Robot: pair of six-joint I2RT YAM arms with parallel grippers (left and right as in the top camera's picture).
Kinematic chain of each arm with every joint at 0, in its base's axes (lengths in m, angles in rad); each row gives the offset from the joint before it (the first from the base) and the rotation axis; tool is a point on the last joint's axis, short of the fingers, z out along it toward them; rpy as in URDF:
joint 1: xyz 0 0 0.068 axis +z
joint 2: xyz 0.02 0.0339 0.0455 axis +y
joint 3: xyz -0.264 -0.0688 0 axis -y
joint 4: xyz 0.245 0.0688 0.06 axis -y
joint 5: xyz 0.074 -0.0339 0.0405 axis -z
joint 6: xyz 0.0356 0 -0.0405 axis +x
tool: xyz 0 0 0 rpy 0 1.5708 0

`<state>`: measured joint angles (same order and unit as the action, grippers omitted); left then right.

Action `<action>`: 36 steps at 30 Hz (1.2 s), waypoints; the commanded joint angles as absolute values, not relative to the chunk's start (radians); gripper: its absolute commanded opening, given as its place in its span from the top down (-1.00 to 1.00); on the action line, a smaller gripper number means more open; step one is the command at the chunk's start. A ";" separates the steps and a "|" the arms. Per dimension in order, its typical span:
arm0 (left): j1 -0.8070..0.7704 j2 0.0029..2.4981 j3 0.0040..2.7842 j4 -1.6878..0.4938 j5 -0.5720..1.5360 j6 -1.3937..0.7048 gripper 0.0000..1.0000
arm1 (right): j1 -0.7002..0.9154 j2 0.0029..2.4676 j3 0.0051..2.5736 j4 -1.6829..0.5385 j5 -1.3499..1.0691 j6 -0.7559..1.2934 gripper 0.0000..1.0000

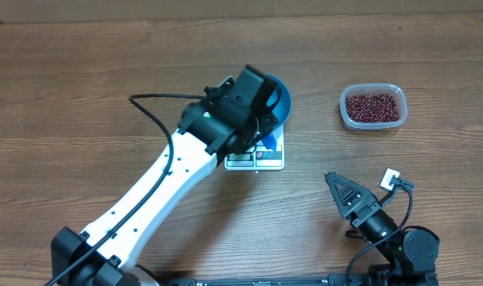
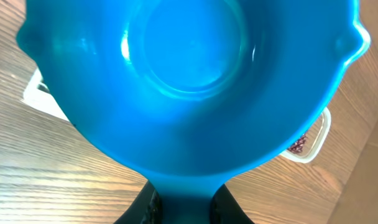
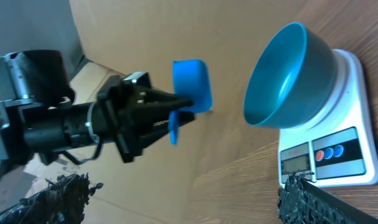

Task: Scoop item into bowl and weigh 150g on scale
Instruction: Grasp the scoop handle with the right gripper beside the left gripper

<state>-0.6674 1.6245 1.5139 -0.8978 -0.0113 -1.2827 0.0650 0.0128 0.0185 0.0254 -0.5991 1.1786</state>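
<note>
L jaws pinch the handle of a small blue scoop (image 3: 192, 81), held up nr the rim of the bowl (image 3: 295, 74). It's prob. just off to one side, but the wrist hides that from overhead. The bowl sits on the scale (image 3: 357, 106). All beans (image 1: 372, 107) lie in a clear tub (image 1: 371, 126), well apart to the R on the worktop (image 1: 83, 79). R jaws are spread wide, gripping nothing, nr the front edge.
</note>
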 commanded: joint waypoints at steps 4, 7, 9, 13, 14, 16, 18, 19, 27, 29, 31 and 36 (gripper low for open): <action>-0.701 1.652 1.531 -0.868 -0.018 -1.433 0.91 | 0.059 0.005 0.019 0.025 -0.604 1.176 -0.99; -0.702 1.652 1.531 -0.848 -0.014 -1.454 0.92 | 0.059 0.032 0.059 0.018 -0.600 1.090 -0.99; -0.702 1.652 1.531 -0.841 0.002 -1.474 0.91 | 0.059 0.067 0.089 0.017 -0.596 1.049 -0.99; -0.702 1.652 1.531 -0.832 0.035 -1.494 0.92 | 0.060 0.202 0.161 0.017 -0.597 0.962 -0.99; -0.702 1.652 1.531 -0.832 0.038 -1.497 0.91 | 0.061 0.247 0.181 0.017 -0.598 0.933 -0.99; -0.702 1.652 1.531 -0.830 0.038 -1.497 0.91 | 0.073 0.337 0.223 0.019 -0.597 0.884 -0.99; -0.702 1.652 1.531 -0.830 0.038 -1.497 0.92 | 0.094 0.426 0.269 0.019 -0.597 0.837 -0.99; -0.702 1.652 1.531 -0.830 0.038 -1.498 0.92 | 0.108 0.477 0.296 0.019 -0.596 0.811 -0.99; -0.702 1.652 1.531 -0.832 0.057 -1.566 0.91 | 0.250 0.850 0.451 0.075 -0.497 0.754 -1.00; -0.702 1.652 1.531 -0.833 0.057 -1.581 0.92 | 0.277 0.911 0.453 0.142 -0.490 0.754 -1.00; -0.702 1.652 1.531 -0.833 0.057 -1.598 0.92 | 0.294 0.954 0.453 0.205 -0.491 0.759 -1.00; -0.702 1.652 1.531 -0.833 0.057 -1.621 0.91 | 0.302 1.034 0.453 0.306 -0.491 0.762 -1.00</action>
<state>-0.6991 1.6432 1.5139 -0.8333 0.0540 -1.5822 0.2962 1.0061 0.4282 0.2752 -0.5114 0.7731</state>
